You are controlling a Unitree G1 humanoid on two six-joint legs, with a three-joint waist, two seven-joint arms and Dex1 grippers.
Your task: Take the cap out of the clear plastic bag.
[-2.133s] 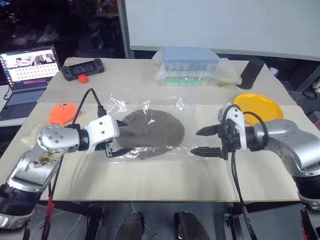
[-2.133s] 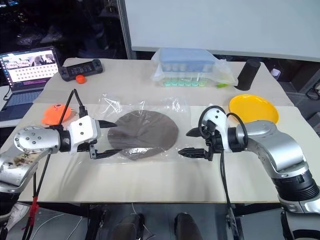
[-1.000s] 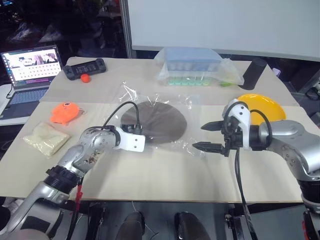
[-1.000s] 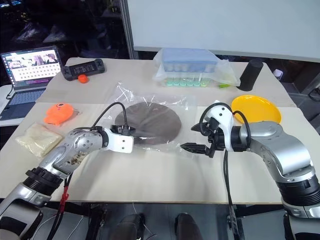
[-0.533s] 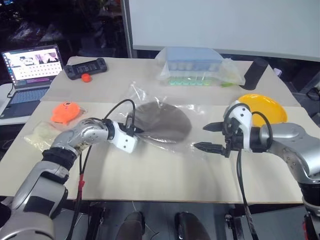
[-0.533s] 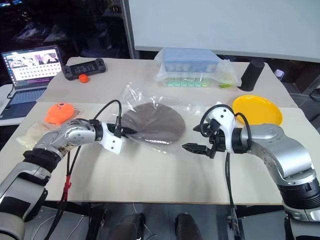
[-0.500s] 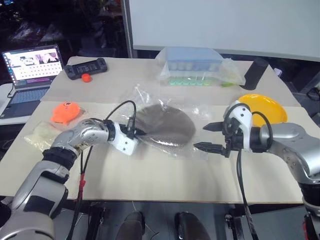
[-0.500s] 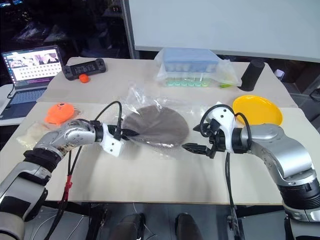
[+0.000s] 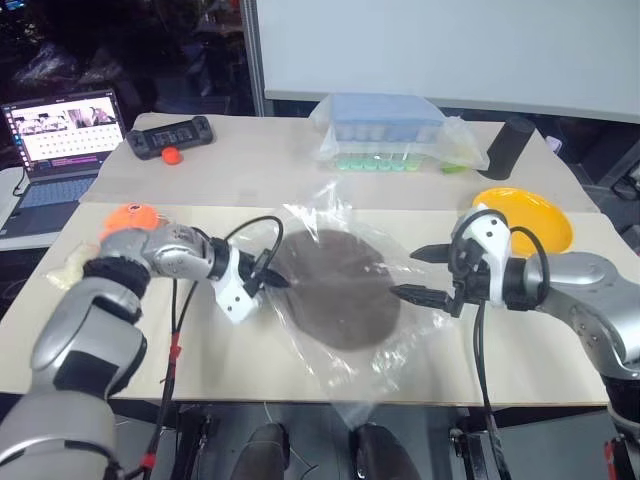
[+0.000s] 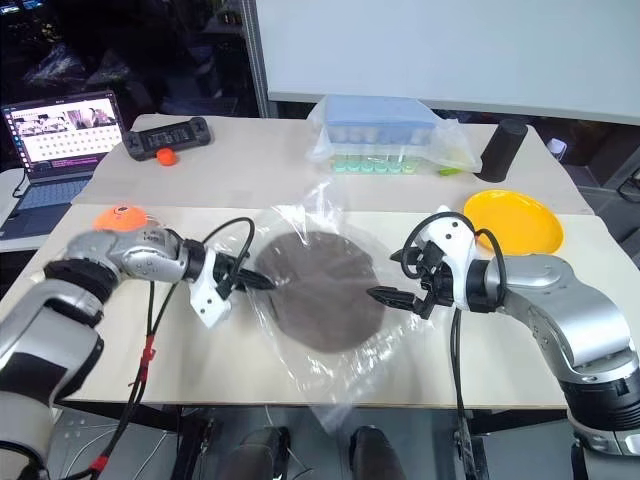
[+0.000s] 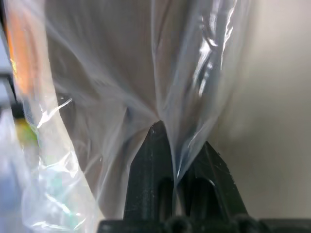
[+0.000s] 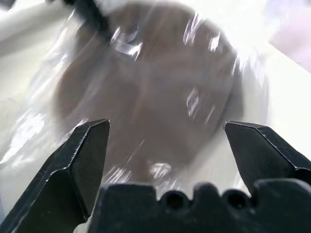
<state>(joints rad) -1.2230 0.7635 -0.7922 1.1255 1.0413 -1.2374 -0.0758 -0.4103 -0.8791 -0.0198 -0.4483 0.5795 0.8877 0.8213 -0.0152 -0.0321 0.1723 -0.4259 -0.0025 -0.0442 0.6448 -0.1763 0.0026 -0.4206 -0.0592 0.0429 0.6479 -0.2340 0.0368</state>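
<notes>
Two grippers face each other across your table [image 9: 300, 180], with the clear plastic bag [image 9: 345, 300] lifted between them. Bag first: it's the biggest item, crinkled and glossy, hanging tilted off the left gripper [image 9: 275, 282], its far side reaching to just beside the right gripper [image 9: 418, 274]. Its lower end sags toward the table's near edge.

The cap [image 9: 335, 288] sits inside the bag, dark brown, round, tilted with the plastic. It lies just beyond the left gripper's tips and just short of the right gripper's tips. In the right wrist view it fills the space ahead of the fingers [image 12: 82, 160], behind a layer of film.

Your left gripper's fingers [image 11: 150, 160] are pressed together, pinching a fold of the bag's edge; plastic fans out from the pinch point. Whether cap fabric is caught too, you cannot tell.

Your right gripper stands spread wide, holding nothing, tips pointing at the bag.

Yellow plate [image 9: 522, 217] lies behind the right gripper.
</notes>
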